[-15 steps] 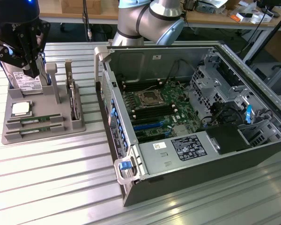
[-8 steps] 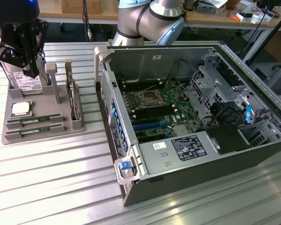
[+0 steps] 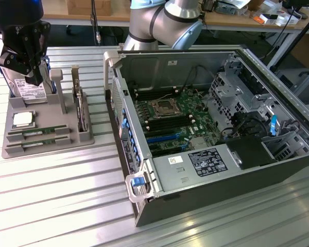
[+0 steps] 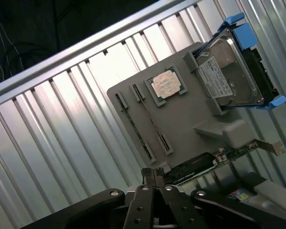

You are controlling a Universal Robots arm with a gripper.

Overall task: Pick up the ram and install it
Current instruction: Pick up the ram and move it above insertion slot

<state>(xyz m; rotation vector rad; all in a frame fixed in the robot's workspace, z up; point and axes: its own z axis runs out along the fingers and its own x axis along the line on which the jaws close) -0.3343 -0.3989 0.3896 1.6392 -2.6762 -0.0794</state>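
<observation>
Two ram sticks lie on edge in the slots of a grey holder tray [image 3: 10,123] on the exterior view's left: one ram stick [image 3: 38,131] and a second [image 3: 39,142] just in front of it. In the wrist view the ram [image 4: 134,130] shows as thin dark strips in the tray's long slots. My black gripper [image 3: 34,77] hangs above the tray's back end, near the hard drive, well above the ram. Its fingertips [image 4: 153,172] are pressed together with nothing between them.
The tray also carries a square silver CPU [image 3: 22,119], a hard drive [image 4: 231,71] in blue rails and an upright card [image 3: 81,105]. An open computer case [image 3: 278,170] with its motherboard [image 3: 170,116] stands to the exterior view's right on the ribbed metal table [image 3: 56,195].
</observation>
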